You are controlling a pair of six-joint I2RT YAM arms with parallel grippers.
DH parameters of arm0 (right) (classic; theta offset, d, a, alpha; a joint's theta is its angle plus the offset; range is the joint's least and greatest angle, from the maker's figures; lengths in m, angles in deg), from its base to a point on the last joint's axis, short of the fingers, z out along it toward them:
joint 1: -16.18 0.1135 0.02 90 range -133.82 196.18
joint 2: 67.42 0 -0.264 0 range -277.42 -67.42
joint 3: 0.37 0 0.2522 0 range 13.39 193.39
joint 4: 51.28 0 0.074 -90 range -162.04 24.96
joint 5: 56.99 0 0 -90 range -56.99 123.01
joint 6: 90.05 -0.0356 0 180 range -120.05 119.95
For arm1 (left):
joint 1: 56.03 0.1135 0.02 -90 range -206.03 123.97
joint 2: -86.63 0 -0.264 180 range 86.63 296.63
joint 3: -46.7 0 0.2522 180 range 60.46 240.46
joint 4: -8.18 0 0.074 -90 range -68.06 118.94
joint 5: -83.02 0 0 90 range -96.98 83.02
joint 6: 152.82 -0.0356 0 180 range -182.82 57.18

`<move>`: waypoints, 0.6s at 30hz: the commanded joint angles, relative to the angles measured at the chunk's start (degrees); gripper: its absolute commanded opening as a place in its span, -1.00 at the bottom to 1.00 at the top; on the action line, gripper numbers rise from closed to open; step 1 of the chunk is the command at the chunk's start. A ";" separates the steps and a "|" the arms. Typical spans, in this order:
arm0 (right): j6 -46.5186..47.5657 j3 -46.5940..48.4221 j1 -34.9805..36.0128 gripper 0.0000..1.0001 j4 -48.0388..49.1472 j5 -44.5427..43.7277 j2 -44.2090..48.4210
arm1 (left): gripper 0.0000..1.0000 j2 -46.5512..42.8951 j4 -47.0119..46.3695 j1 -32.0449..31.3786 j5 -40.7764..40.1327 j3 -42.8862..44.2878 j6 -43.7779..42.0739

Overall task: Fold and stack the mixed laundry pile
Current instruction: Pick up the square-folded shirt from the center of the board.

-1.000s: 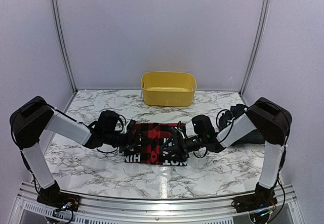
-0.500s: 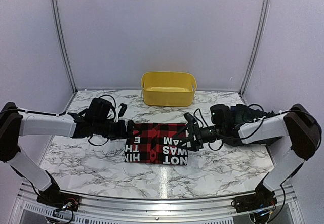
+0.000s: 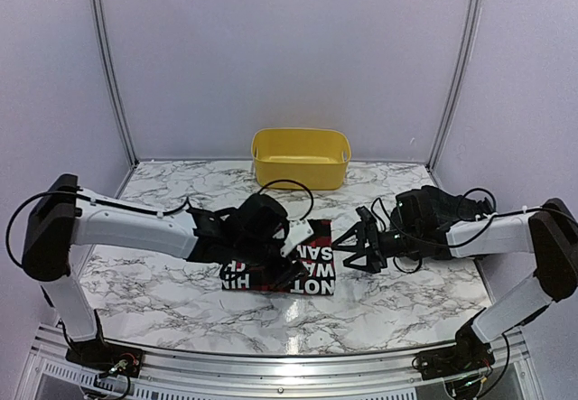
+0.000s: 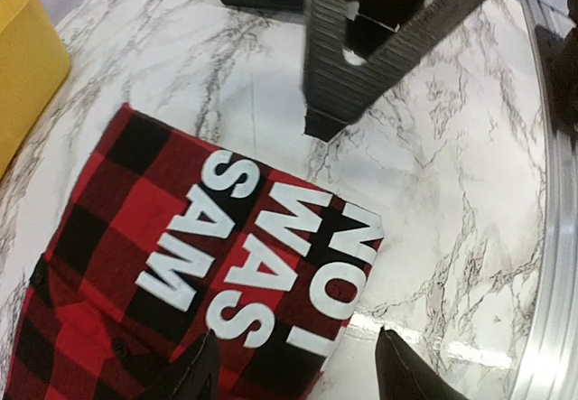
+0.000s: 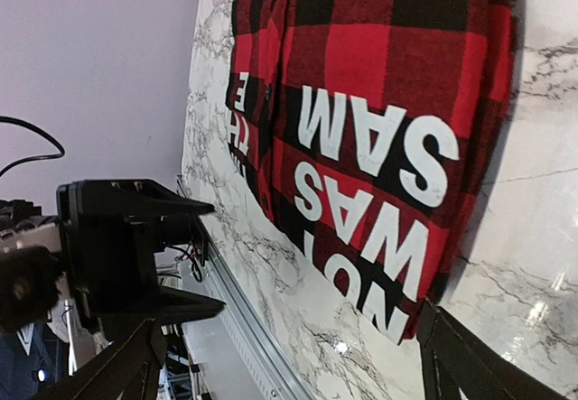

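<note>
Marble table [image 3: 406,302]: left claw [image 4: 293,377] spread over checked garment [image 4: 181,237]; right claw [image 3: 350,246] released, apparently just beside it.

- Tabletop [image 3: 388,302]: carries the checked garment [image 3: 314,275], centre front.
- Plastic tub [image 3: 298,176]: behind the garment, at the back wall.
- Left claw [image 4: 296,369]: over the garment's right part.
- Right claw [image 3: 348,251]: just right of the garment, apart.

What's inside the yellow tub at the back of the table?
Inside the yellow tub only bare inner walls show in the top view, and no cloth rises above its rim. Its floor is hidden behind the near wall, so something flat could lie there.
</note>
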 commanded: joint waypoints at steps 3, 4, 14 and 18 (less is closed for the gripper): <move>-1.64 -3.47 -1.89 0.85 0.63 -0.68 2.51 | 0.14 9.52 2.98 -2.82 -2.52 7.69 -11.76; -1.86 -3.94 -1.97 0.85 0.86 -0.85 2.70 | 0.13 10.81 3.02 -3.21 -2.52 8.45 -12.26; -3.68 -6.92 -2.04 0.86 2.40 -2.06 2.48 | -0.01 20.94 3.95 -6.34 -4.38 13.03 -16.57; -5.39 -8.01 -2.02 0.86 4.16 -2.21 1.96 | -0.43 23.42 3.76 -6.40 -6.05 14.32 -16.32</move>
